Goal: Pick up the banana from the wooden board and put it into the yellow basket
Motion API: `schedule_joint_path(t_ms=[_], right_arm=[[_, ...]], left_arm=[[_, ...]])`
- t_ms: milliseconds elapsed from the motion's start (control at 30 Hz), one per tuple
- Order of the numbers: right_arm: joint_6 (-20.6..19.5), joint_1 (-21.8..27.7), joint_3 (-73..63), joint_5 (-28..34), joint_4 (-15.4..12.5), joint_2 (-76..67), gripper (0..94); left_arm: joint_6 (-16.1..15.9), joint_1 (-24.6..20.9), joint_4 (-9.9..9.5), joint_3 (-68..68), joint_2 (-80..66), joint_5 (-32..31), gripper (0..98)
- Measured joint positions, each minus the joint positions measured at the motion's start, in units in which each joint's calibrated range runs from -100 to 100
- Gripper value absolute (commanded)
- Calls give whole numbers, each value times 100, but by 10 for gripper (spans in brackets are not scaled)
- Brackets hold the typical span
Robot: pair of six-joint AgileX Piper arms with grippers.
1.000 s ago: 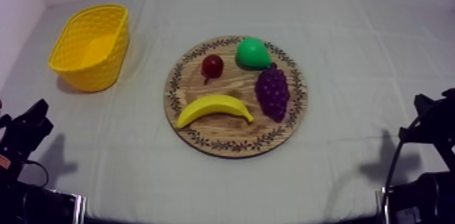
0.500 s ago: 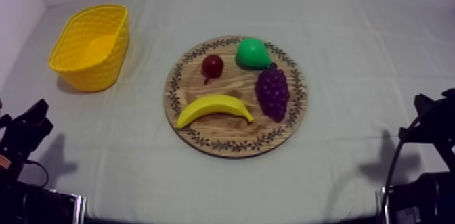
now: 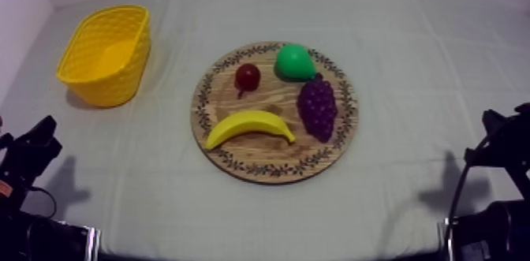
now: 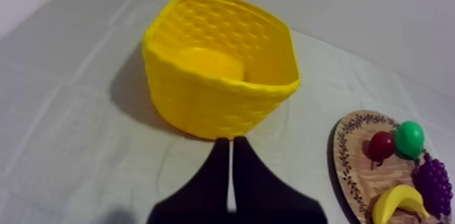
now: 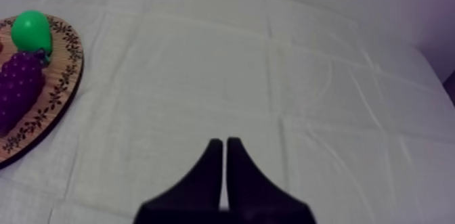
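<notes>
Far left: the yellow basket point(image 3: 110, 84) stands near the back corner of the table, mouth up. The left gripper point(image 4: 231, 144) waits well above the table at its own side. Its 2 fingers are pressed together into a narrow wedge, pinching nothing, and it is nosed toward the basket wall.

Centre: the wooden board point(image 3: 272, 158) carries 4 toy fruits. The banana point(image 3: 248, 126) lies flat on the near half, well apart from the basket, its right tip just beside the grapes point(image 3: 318, 106). The small red fruit point(image 3: 248, 76) and the pear point(image 3: 294, 61) sit behind it.

That banana looks like light, stiff, smooth plastic, so it is likely slippery on the curve. I'd call the best hold across the thick middle, fingers straddling its narrow width, well clear of the tapering tips.

Far right: the right gripper point(image 5: 224, 143) hovers over bare cloth, fingers closed tight against each other on nothing.

As for the views, the top view lays out the whole board and how far the banana is from the basket. The left wrist view adds a look down into the basket, where nothing lies on the floor. The right wrist view catches the pear and grapes at the board's rim.
</notes>
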Motion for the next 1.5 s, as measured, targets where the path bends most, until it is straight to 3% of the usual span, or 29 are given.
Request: schedule_joint_path(t_ms=[1167,1500], right_arm=[[0,0,0,-6,0,0,3],[0,0,0,-6,0,0,3]], left_arm=[[-81,7,0,0,0,0,2],[-405,367,-30,0,9,-84,9]])
